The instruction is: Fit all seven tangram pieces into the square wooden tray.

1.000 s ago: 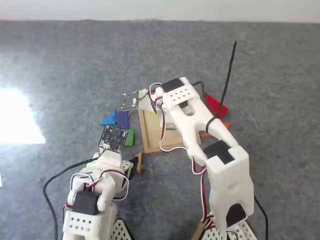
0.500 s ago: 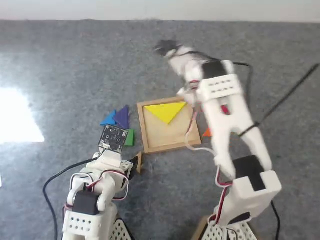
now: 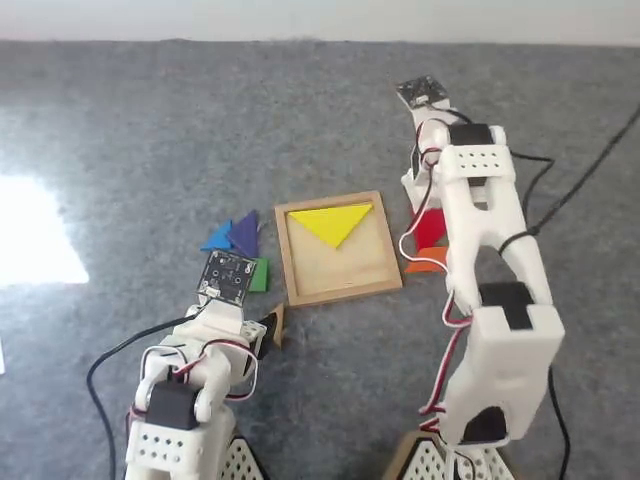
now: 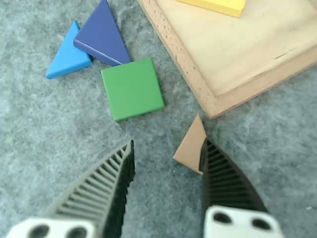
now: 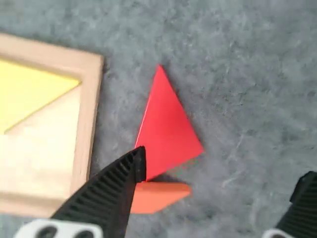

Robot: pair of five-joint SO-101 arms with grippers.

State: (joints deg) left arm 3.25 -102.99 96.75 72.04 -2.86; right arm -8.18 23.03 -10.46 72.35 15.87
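The square wooden tray (image 3: 296, 292) lies mid-table with a yellow triangle (image 3: 330, 222) in its far half. To its left lie a light blue triangle (image 3: 215, 240), a purple triangle (image 3: 243, 235) and a green square (image 3: 259, 275). A tan triangle (image 4: 190, 148) rests by the tray's near corner, touching one finger of my open left gripper (image 4: 167, 148). My right gripper (image 5: 223, 168) hangs open over the red triangle (image 5: 166, 129), beside an orange piece (image 5: 158, 193); both lie right of the tray rim (image 5: 89, 114).
Grey speckled tabletop extends all round. The right arm's body (image 3: 480, 215) covers part of the red triangle (image 3: 430, 228) and orange piece (image 3: 425, 260) from above. A black cable (image 3: 580, 180) trails off to the right.
The right arm has swung off the tray, out behind it and back over the red triangle to its right, uncovering the yellow triangle in the tray. The left arm has kept still.
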